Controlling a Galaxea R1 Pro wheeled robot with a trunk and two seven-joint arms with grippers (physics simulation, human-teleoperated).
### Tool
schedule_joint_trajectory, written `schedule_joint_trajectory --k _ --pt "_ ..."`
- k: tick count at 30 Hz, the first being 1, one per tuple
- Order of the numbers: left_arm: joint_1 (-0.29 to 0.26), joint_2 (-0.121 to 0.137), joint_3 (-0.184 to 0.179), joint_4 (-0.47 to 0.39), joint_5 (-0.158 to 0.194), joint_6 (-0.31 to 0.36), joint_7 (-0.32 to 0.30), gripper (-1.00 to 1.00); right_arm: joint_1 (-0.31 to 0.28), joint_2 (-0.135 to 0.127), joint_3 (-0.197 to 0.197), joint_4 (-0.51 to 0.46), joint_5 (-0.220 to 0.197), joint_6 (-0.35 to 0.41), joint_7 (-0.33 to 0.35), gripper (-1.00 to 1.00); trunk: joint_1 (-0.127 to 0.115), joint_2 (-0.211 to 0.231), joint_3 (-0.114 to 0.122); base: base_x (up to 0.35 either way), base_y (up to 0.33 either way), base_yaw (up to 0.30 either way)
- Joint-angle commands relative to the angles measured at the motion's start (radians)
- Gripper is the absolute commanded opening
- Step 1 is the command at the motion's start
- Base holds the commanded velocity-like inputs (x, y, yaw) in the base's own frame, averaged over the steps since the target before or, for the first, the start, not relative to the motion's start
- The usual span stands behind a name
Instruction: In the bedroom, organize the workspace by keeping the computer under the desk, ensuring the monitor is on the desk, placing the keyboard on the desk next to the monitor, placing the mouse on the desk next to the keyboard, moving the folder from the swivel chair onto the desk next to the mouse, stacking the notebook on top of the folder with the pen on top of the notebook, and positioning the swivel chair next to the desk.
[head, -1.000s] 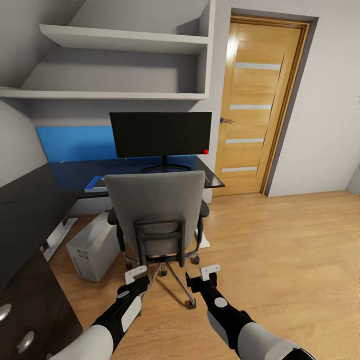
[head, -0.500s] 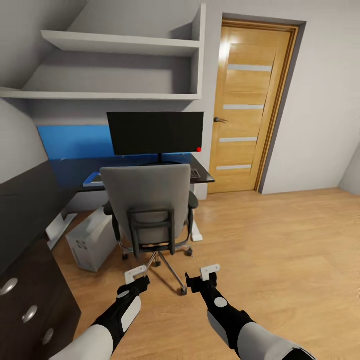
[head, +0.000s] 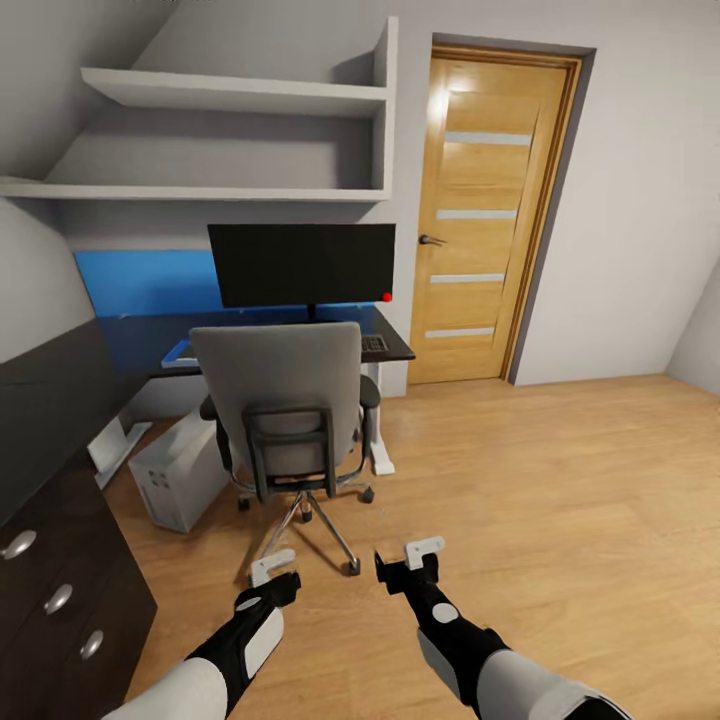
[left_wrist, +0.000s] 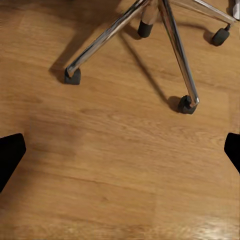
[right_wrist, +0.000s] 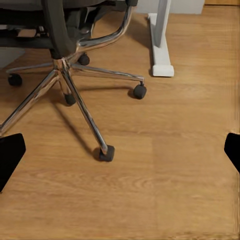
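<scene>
The swivel chair (head: 285, 400) faces the tabletop (head: 140, 345), blocking reach to the monitor (head: 300, 263); computer (head: 180, 475) below. Both grippers' jaws hang wide open, empty, above bare floor (head: 520, 470).

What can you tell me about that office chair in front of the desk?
The chair has a grey backrest on a dark frame, black padded armrests and a shiny chrome five-legged base on small black castors. It stands upright on the wooden floor, its back toward the camera, facing the black desk and the monitor. Its seat is hidden behind the backrest. Only the castors touch the floor; both grippers hang short of it.
</scene>
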Motion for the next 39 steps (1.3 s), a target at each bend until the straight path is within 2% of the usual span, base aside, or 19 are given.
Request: schedule_joint_trajectory --k 1,6,10,13,14,15,17,20,21,24,25,29,37,39 --pt "-0.001 -0.001 -0.003 0.017 0.006 -0.004 0.003 1.00 -0.001 0.000 0.009 0.011 -0.009 -0.012 -0.005 1.00 -0.004 0.007 0.002 -0.012 -0.011 0.000" --pt "-0.001 0.000 -0.003 0.108 0.006 -0.058 0.001 1.00 0.001 -0.001 0.010 0.074 -0.012 -0.071 -0.007 1.00 -0.023 0.042 0.018 -0.006 -0.005 0.000" --pt "-0.001 0.000 -0.003 0.219 0.005 -0.181 -0.003 1.00 0.005 -0.002 0.010 0.116 -0.020 -0.106 -0.009 1.00 -0.039 0.070 0.031 -0.001 -0.001 0.000" --pt "-0.001 0.000 -0.003 0.248 0.005 -0.227 -0.004 1.00 0.010 -0.002 0.010 0.129 -0.039 -0.111 -0.010 1.00 -0.050 0.091 0.040 0.000 0.000 0.000" --pt "0.000 0.000 -0.003 0.259 0.005 -0.245 -0.004 1.00 0.016 -0.001 0.009 0.136 -0.057 -0.114 -0.009 1.00 -0.054 0.098 0.043 0.000 0.000 0.000" --pt "0.026 0.002 -0.003 0.275 0.006 -0.275 -0.002 1.00 0.065 -0.005 0.008 0.148 -0.138 -0.143 -0.009 1.00 -0.058 0.105 0.046 0.000 0.000 0.000" --pt "0.049 0.006 -0.003 0.276 0.007 -0.279 -0.001 1.00 0.082 -0.006 0.008 0.151 -0.153 -0.166 -0.009 1.00 -0.065 0.119 0.053 0.000 0.000 0.000" --pt "0.068 0.011 -0.003 0.277 0.007 -0.283 0.000 1.00 0.096 -0.007 0.007 0.159 -0.160 -0.179 -0.009 1.00 -0.077 0.140 0.062 0.000 0.000 0.000" --pt "0.175 0.054 -0.003 0.278 0.007 -0.405 -0.003 1.00 0.163 -0.009 0.006 0.184 -0.167 -0.202 -0.010 1.00 -0.081 0.147 0.065 0.000 0.000 0.000" --pt "0.211 0.068 -0.003 0.278 0.007 -0.430 -0.003 1.00 0.192 -0.013 0.006 0.186 -0.167 -0.235 -0.010 1.00 -0.092 0.168 0.074 0.000 0.000 0.000" --pt "0.270 0.093 -0.003 0.278 0.005 -0.484 -0.002 1.00 0.251 -0.034 0.007 0.188 -0.168 -0.332 -0.010 1.00 -0.096 0.175 0.078 0.000 0.000 0.000" --pt "0.310 0.100 -0.003 0.278 0.005 -0.568 -0.005 1.00 0.290 -0.042 0.006 0.188 -0.169 -0.368 -0.012 1.00 -0.111 0.203 0.090 0.000 0.000 0.000" --pt "0.382 0.107 -0.003 0.278 0.005 -0.602 -0.003 1.00 0.355 -0.058 0.006 0.188 -0.169 -0.453 -0.039 1.00 -0.142 0.259 0.115 0.000 0.000 0.000" --pt "0.405 0.122 -0.003 0.278 0.005 -0.605 -0.006 1.00 0.384 -0.065 0.006 0.189 -0.169 -0.476 -0.061 1.00 -0.150 0.273 0.121 0.000 0.000 0.000"
